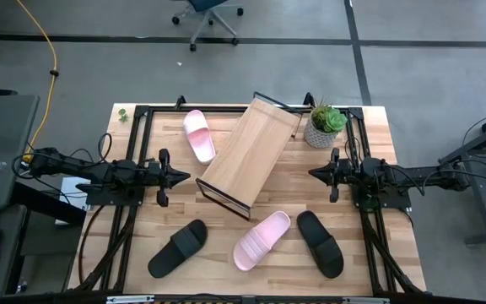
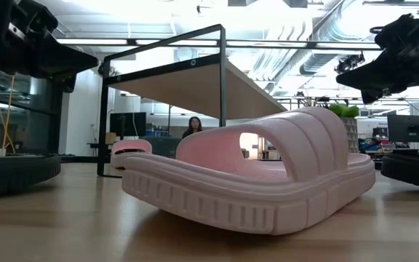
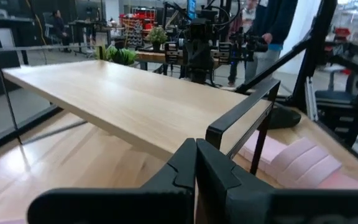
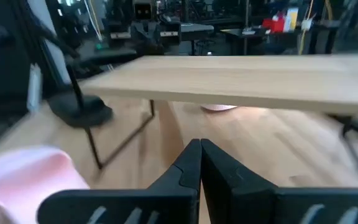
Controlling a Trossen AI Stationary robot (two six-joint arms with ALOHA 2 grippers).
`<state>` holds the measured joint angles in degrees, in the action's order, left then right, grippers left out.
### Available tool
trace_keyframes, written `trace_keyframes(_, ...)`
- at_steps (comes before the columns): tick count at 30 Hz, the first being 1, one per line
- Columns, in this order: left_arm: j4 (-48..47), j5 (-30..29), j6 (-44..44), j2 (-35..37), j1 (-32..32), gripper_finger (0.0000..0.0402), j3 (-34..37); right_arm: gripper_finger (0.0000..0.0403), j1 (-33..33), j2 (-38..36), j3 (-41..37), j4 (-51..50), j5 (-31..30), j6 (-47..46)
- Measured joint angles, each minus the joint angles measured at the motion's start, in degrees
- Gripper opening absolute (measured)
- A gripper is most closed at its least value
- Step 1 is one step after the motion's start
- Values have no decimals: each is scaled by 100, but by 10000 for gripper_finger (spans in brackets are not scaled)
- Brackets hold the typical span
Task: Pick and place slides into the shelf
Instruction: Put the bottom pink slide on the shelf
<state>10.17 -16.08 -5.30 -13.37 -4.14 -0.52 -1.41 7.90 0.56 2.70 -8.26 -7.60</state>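
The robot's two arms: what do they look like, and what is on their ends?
Both arms are dark, nearly black, built of chunky jointed segments with black cables looping along them. Each ends in a tool of two narrow black fingers tapering to a point: the left tool and the right tool. Up close, the fingers look matte and angular.

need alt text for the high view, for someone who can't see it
From above, a slanted light-wood shelf sits empty mid-table, with four slides on the plank table around it: one pink slide beside its left edge, and a black slide, a pink slide and a black slide along the near side. The left tool and right tool are shut, flanking the shelf near a potted plant.
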Motion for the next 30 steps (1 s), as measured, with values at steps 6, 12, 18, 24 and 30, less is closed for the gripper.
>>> trace_keyframes(6,434,0,-1800,0,0,1,0,0,0,0,2,359,-97,-2727)
trace_keyframes(12,728,0,-2823,-1,0,1,-1,0,0,0,0,466,-59,-4870)
trace_keyframes(18,727,-2,-2817,0,0,1,-1,0,-2,0,2,431,115,-5539)
trace_keyframes(24,725,-37,-2816,0,0,1,-1,0,-2,0,1,430,64,-5683)
trace_keyframes(30,727,77,-2259,0,0,1,-1,0,-2,0,2,528,-455,-5701)
